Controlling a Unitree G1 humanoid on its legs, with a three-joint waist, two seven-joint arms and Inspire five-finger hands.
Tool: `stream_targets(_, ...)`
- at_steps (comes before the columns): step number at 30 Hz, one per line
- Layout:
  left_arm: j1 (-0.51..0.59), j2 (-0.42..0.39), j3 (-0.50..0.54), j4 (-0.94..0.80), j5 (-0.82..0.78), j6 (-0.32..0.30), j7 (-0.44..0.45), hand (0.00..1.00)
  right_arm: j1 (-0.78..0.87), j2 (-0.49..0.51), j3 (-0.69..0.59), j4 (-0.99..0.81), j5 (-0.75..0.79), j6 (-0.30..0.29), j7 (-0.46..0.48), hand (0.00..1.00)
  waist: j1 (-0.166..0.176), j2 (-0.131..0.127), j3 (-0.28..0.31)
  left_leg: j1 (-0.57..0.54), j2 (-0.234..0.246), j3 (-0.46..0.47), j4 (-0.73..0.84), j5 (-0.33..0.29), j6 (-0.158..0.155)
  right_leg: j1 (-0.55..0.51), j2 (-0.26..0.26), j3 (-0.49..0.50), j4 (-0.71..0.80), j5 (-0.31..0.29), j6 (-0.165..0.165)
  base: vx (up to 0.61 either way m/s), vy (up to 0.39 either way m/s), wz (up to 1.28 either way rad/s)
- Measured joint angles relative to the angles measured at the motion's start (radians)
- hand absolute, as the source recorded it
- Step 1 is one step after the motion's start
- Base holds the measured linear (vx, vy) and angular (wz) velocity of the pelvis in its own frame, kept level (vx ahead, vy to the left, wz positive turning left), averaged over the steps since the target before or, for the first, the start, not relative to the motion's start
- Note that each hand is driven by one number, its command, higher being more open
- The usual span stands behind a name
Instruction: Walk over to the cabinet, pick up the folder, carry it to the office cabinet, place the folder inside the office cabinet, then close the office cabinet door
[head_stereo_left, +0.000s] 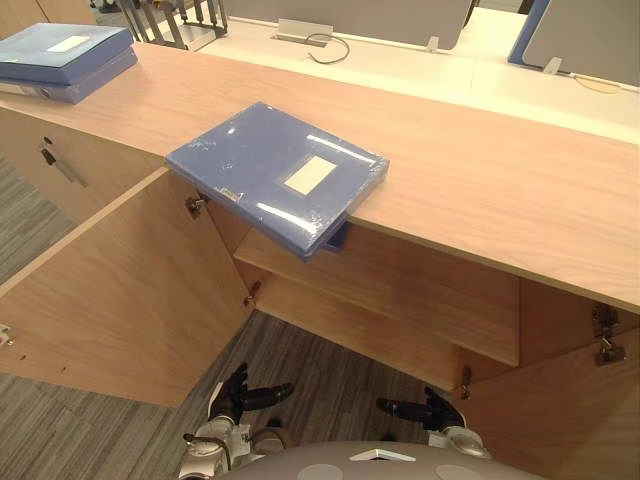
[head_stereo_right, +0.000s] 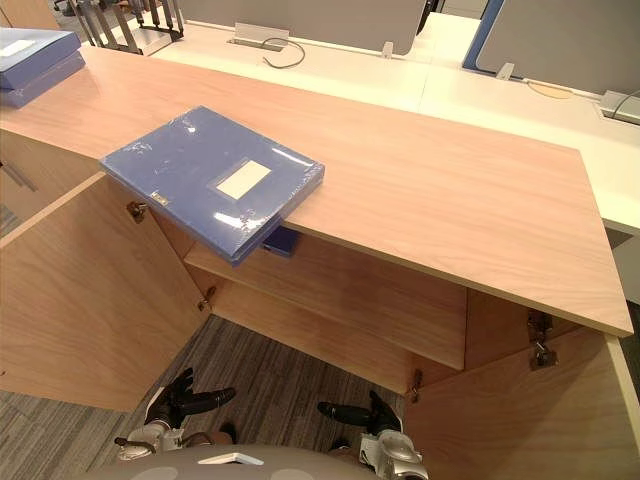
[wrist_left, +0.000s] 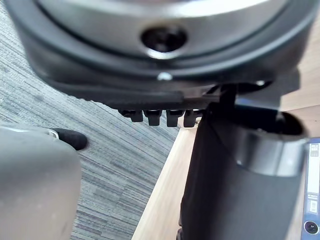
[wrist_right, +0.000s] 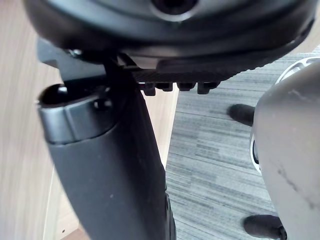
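Note:
A blue folder with a white label lies flat on the wooden cabinet top, one corner overhanging the front edge. Below it the office cabinet stands with both doors swung out, the left door and the right door; inside is a bare shelf. A small blue object shows just under the folder's overhanging corner. My left hand and right hand hang low over the carpet in front of the cabinet, far below the folder, fingers relaxed and holding nothing.
Two more blue folders are stacked at the far left of the cabinet top. Behind the cabinet is a pale desk with a cable and grey partitions. A folder spine shows in the left wrist view. Grey carpet lies between the doors.

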Motion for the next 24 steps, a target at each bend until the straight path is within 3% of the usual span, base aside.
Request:
stream_targets(17,0.014,-0.003,0.038,-0.014,-0.029,-0.001,0.032,1.00,0.001,0.010,-0.002,0.000,0.000,0.000,-0.001,1.00,0.000,-0.018,0.002,-0.002,-0.011,-0.033,-0.033,0.027,0.000,0.017,0.001,-0.043,-0.026,0.006,0.007,0.00,-0.004,0.07)
stream_targets(24,0.099,-0.011,0.065,-0.161,-0.039,-0.004,0.075,1.00,0.000,0.017,-0.002,0.000,0.001,-0.001,-0.015,1.00,0.006,-0.031,0.006,-0.022,-0.019,-0.056,-0.033,0.031,0.001,0.014,-0.004,-0.068,-0.028,0.006,0.008,0.01,0.003,0.11)
